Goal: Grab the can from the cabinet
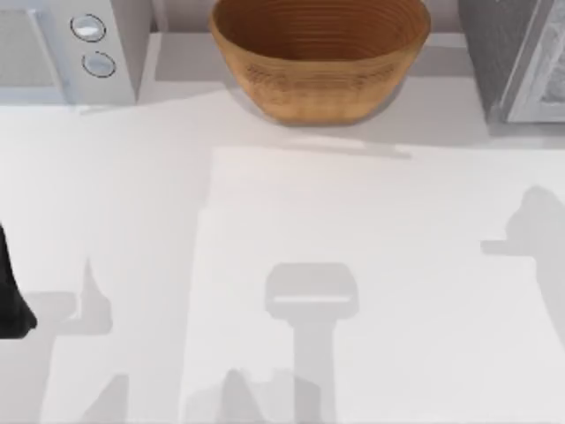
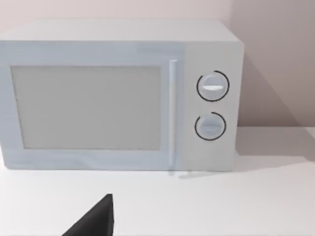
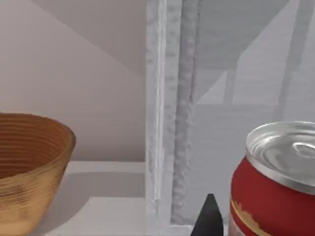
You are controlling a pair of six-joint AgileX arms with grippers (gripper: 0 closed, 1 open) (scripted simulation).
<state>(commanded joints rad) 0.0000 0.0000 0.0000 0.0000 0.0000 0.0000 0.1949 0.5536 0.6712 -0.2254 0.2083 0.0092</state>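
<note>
On the white table [image 1: 353, 230], the biggest things at the far edge are a microwave [image 2: 118, 93] at left, a woven bowl [image 1: 320, 55] in the middle and the grey cabinet [image 1: 512, 57] at right. My right wrist camera looks into the cabinet, with the red can [image 3: 275, 182] upright, close by. I cannot tell how wide my right gripper [image 3: 209, 219] is open. My left arm [image 1: 11, 291] waits at the left edge.
</note>
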